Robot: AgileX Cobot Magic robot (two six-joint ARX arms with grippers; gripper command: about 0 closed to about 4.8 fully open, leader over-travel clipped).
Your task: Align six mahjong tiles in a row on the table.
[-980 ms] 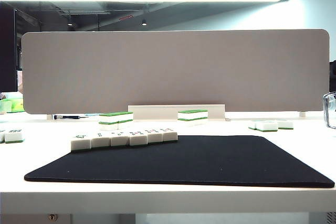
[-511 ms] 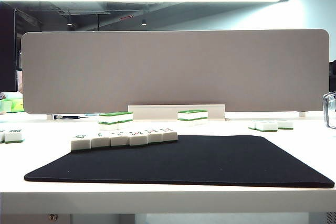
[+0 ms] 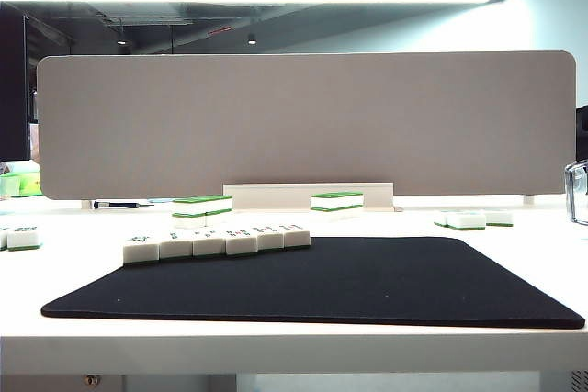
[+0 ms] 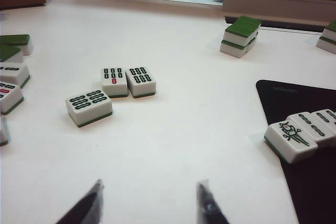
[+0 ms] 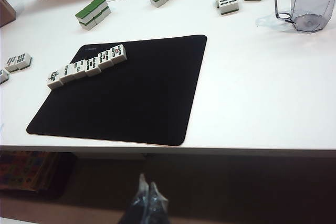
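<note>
White six mahjong tiles (image 3: pixel 217 242) rowed; left tool (image 4: pixel 149 205) apart, right tool (image 5: pixel 147 198) closed.

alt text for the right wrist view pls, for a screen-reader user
Six white tiles lie face up in a touching diagonal row at the far left corner of a black mat on a white table. Green-backed stacks and a clear jug sit beyond; the right hand hangs shut below the table edge.
</note>
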